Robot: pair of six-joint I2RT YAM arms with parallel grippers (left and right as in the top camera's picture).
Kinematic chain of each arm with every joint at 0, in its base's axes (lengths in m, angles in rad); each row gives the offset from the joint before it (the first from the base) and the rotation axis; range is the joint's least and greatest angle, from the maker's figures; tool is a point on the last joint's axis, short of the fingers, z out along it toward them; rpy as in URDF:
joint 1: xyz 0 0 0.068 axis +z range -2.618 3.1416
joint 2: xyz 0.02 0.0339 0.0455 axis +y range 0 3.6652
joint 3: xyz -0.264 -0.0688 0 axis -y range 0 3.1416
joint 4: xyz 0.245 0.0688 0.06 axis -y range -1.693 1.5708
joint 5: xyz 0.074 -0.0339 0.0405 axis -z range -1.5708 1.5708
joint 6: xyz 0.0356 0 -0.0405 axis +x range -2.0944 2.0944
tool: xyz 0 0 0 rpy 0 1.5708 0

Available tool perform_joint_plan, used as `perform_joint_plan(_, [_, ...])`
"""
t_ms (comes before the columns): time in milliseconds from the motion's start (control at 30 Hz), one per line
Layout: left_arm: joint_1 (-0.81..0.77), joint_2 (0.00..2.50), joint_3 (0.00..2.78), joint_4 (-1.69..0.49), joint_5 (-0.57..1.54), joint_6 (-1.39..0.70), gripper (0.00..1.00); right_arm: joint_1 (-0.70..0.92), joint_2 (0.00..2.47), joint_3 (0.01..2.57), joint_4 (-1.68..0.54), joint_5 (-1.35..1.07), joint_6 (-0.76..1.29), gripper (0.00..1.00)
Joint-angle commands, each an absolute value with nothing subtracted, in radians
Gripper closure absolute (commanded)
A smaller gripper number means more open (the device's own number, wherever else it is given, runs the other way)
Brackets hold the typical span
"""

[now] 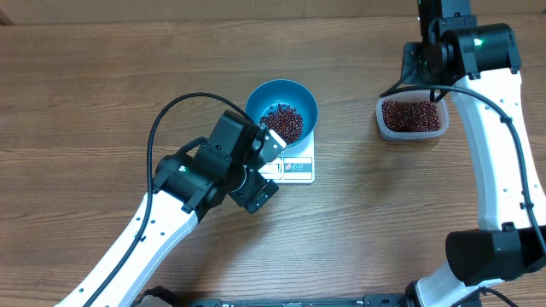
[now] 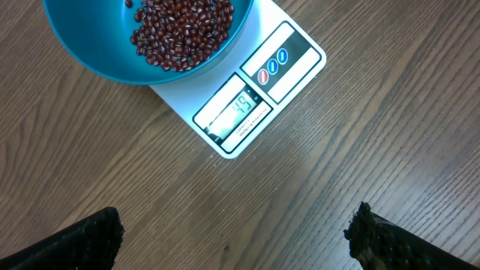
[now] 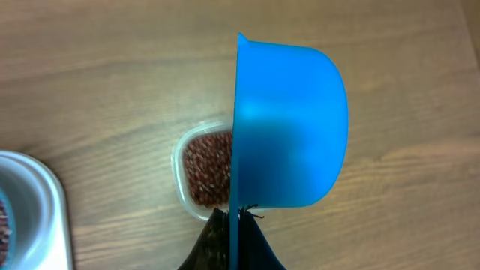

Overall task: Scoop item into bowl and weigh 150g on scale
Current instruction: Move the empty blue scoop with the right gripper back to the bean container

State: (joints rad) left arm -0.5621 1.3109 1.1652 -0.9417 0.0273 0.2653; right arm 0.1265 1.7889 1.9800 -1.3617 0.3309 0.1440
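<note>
**Left jaws wide apart, right jaws clamped on the scoop**

Jaws first: my left jaws stand fully spread, nothing between them. Their two dark fingertips [image 2: 82, 240] sit at the near corners of the left wrist view, with bare wooden surface [image 1: 85, 85] between. My right jaws are closed tight on the thin handle of the bright blue scoop [image 3: 289, 127].

The scoop hangs turned on its edge. Its rim runs as a straight line down the right wrist view and its rounded back faces the camera, so I cannot tell whether anything is in it. Below and partly behind it lies the clear plastic tub [image 1: 381, 119], at the far right of the surface, with red-brown beans covering its bottom.

The teal bowl [image 1: 273, 94] stands on the white scale [image 1: 297, 168] at the middle of the surface, well apart from the tub. It covers the far part of the scale, so the display and button panel show at the near edge. A heap of beans [image 1: 281, 124] lies in the bowl's bottom. The display is lit with digits, but I cannot read them for certain. My left jaws hover just near and left of the scale, touching neither it nor the bowl.
</note>
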Motion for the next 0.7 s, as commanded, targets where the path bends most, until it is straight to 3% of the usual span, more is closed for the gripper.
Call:
perform_joint_plan(0, [-0.559,1.307,1.158,-0.937,0.045,0.281,0.0,0.134,1.79,1.935,-1.365,0.352,0.183,0.96])
perform_joint_plan(667, [-0.559,1.307,1.158,-0.937,0.045,0.281,0.0,0.133,1.803,1.663,-1.27,0.452,0.234,0.96])
